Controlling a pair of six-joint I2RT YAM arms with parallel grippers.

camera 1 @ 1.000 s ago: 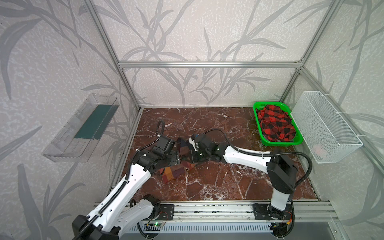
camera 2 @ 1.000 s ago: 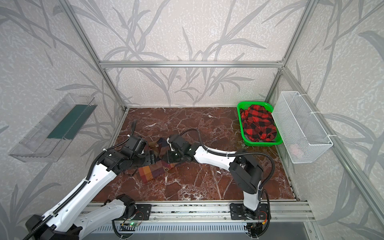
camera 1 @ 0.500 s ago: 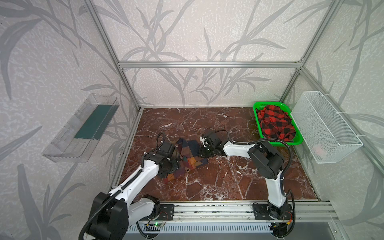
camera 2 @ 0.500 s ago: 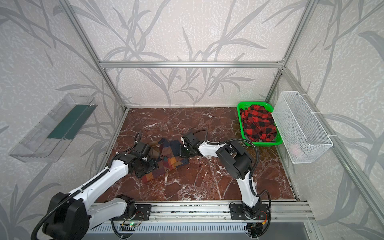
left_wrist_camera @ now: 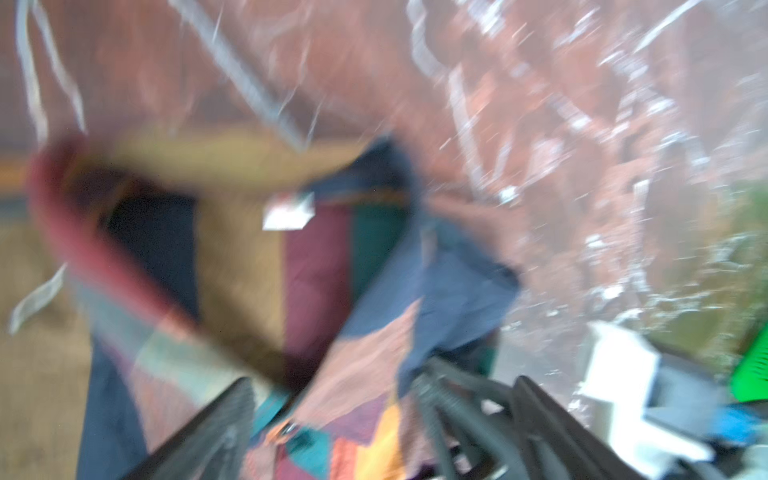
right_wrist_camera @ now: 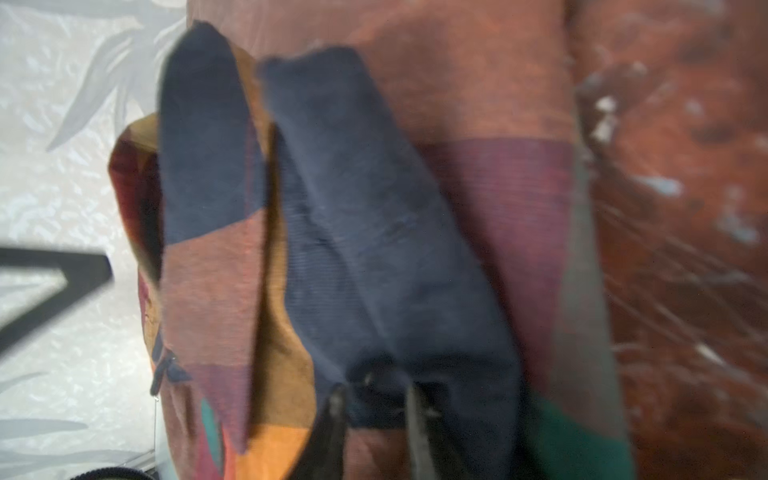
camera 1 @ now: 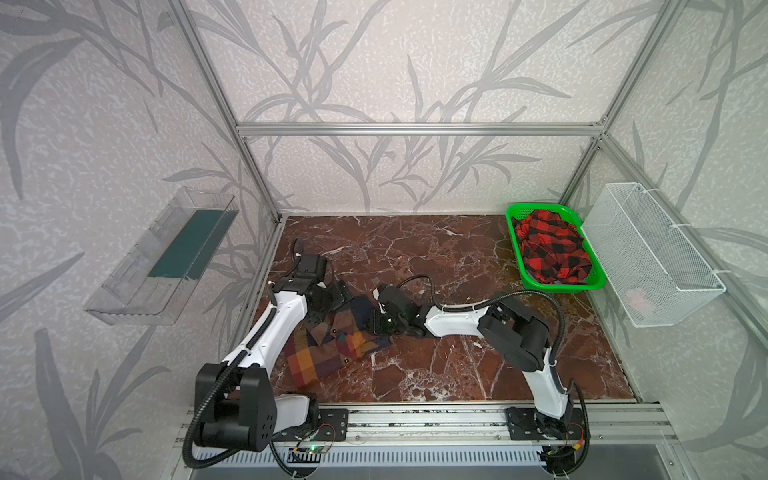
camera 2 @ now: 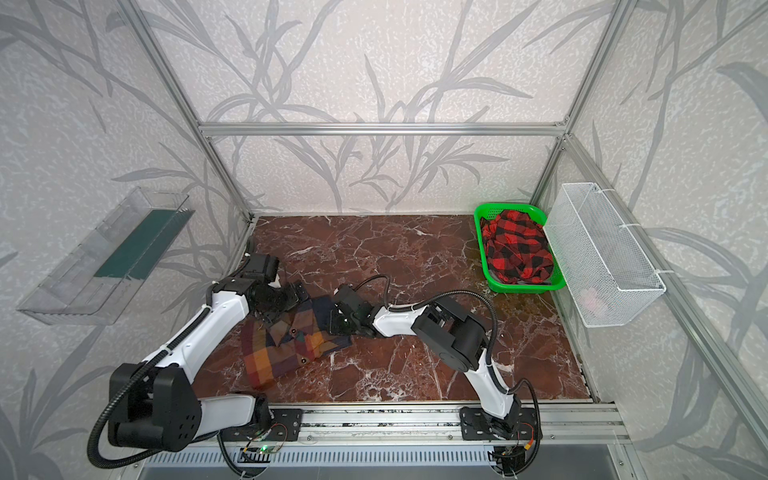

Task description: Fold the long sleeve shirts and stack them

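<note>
Now, both top views: block-plaid shirt (camera 1: 332, 349) (camera 2: 286, 349) lies on the marble table (camera 1: 436, 257), left of centre and toward the front edge. An open collar and a row of buttons show on top. A second back it showed only as a small bunched patch under the two grippers. More cloth is spread out now, and it reaches nearer the table's front edge.

Left gripper (camera 1: 336, 299) (camera 2: 291, 297): at the shirt's back edge, left side, low over the cloth. The left wrist view is heavily blurred. Its fingers (left_wrist_camera: 216, 432) stand wide apart with the shirt (left_wrist_camera: 316, 270) showing between them. Contact with the cloth cannot be told.

Right gripper (camera 1: 377, 322) (camera 2: 334, 322): at the shirt's right edge, on the navy block. Against the picture from half a second ago it sits farther left and nearer the front. In the right wrist view the fingers (right_wrist_camera: 332, 415) are a little apart, with a navy fold of the shirt (right_wrist_camera: 374, 208) bunched between the tips. Whether they press it cannot be told.

Red-and-black check shirt (camera 1: 552, 249) (camera 2: 519, 249): crumpled in the green basket (camera 1: 561, 286) (camera 2: 523, 289) at the back right corner, well apart from both arms. It lies the same in the earlier pictures.
</note>
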